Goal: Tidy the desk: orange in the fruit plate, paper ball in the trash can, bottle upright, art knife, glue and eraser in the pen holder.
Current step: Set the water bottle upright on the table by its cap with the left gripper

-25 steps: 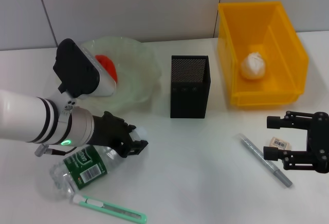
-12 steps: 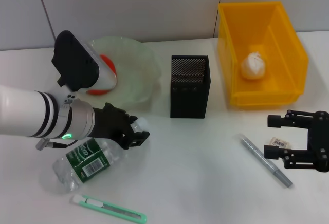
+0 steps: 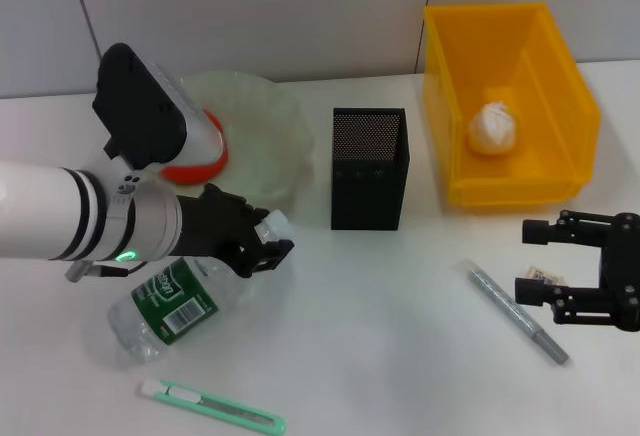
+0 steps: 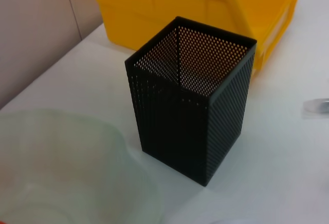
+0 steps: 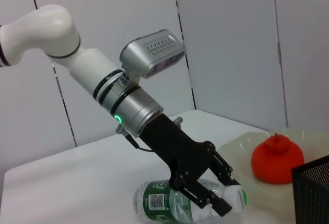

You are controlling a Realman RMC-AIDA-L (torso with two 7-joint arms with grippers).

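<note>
My left gripper [image 3: 262,248] is shut on the neck of the clear bottle [image 3: 172,301], which has a green label. The bottle lies tilted, its white cap end raised off the table. The right wrist view shows the same grip: left gripper [image 5: 215,199] on the bottle [image 5: 167,203]. The orange [image 3: 190,168] sits in the pale green fruit plate [image 3: 270,121], half hidden by my wrist. The paper ball [image 3: 493,128] lies in the yellow bin [image 3: 545,191]. My right gripper [image 3: 537,262] hangs open well above the eraser [image 3: 545,276]. The glue [image 3: 517,311], a slim grey stick, lies beside it. The green art knife [image 3: 212,406] lies near the front edge.
The black mesh pen holder [image 3: 369,168] stands mid-table between plate and bin, and the left wrist view shows the pen holder [image 4: 193,106] close by. The white table [image 3: 400,356] stretches in front of it.
My left gripper has risen and shifted toward the pen holder, lifting the bottle's cap end so the bottle tilts more steeply. The right gripper has barely moved.
</note>
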